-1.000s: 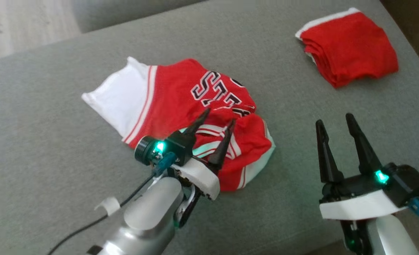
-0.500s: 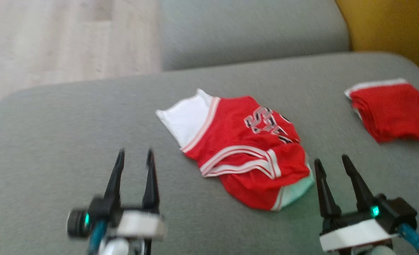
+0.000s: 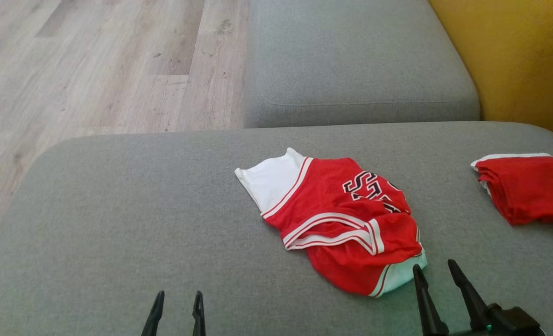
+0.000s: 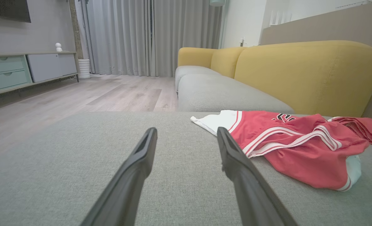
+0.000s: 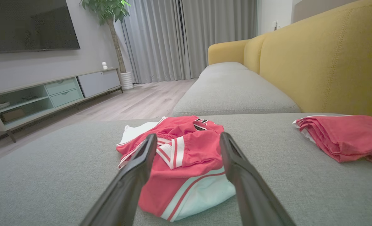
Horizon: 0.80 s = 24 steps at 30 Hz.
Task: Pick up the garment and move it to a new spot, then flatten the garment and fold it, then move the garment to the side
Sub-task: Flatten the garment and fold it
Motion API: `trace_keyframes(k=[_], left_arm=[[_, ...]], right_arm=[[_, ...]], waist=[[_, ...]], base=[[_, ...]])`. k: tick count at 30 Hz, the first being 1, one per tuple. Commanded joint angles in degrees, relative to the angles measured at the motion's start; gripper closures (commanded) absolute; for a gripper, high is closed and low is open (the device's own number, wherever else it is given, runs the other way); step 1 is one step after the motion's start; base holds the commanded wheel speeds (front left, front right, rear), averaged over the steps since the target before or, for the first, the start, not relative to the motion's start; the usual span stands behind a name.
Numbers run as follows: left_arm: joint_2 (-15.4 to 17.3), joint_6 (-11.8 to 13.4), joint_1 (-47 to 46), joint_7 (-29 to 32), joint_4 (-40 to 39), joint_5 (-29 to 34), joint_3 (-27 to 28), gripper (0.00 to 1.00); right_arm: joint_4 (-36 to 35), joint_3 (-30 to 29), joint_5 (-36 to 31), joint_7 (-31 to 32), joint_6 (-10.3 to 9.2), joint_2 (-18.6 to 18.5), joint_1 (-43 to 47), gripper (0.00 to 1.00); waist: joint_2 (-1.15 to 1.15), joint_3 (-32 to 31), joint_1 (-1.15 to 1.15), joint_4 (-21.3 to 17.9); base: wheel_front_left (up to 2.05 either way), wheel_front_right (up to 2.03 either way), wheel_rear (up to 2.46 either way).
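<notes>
A red and white jersey [image 3: 342, 219] with dark lettering lies crumpled on the grey sofa cushion [image 3: 117, 224]. In the left wrist view the jersey [image 4: 286, 141] sits ahead and to the right; in the right wrist view the jersey [image 5: 179, 153] lies just beyond the fingers. My left gripper [image 3: 177, 298] is open at the bottom edge, well left of the garment, holding nothing. My right gripper [image 3: 434, 268] is open too, its tips just short of the jersey's near hem. Neither touches the cloth.
A folded red garment [image 3: 528, 186] lies at the cushion's right side. A second grey seat cushion [image 3: 351, 65] stands behind, with a yellow backrest [image 3: 514, 56] to the right. Wooden floor [image 3: 94, 65] lies beyond the cushion's left and far edges.
The left gripper has moved away from the jersey and drawn back to the lower left. The head camera has tilted up, so the whole scene sits lower in view.
</notes>
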Motion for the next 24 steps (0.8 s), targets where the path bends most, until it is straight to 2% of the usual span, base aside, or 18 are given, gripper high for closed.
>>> trace_keyframes(k=[1,10,24], left_arm=[[-0.78,-0.48,-2.98,-0.53,-2.29,1.12,2.41,0.00],[-1.82,-2.80,-3.13,-0.53,-1.66,4.22,4.66,0.00],[-3.04,-4.48,-3.12,-0.53,-0.62,6.10,6.04,0.00]], right_arm=[[-2.08,1.22,-0.61,-0.61,-0.05,0.07,-1.91,0.00],[-2.06,1.53,-0.58,-0.61,-0.05,0.37,-2.31,0.00],[-1.98,1.59,-1.02,-0.61,-0.05,0.57,-2.66,0.00]], waist=[[0.00,-0.13,0.01,-0.09],[0.00,-0.44,0.01,-0.33],[0.00,-0.07,0.01,-0.67]], base=[[0.00,0.00,0.00],[0.00,0.00,0.00],[0.00,0.00,0.00]])
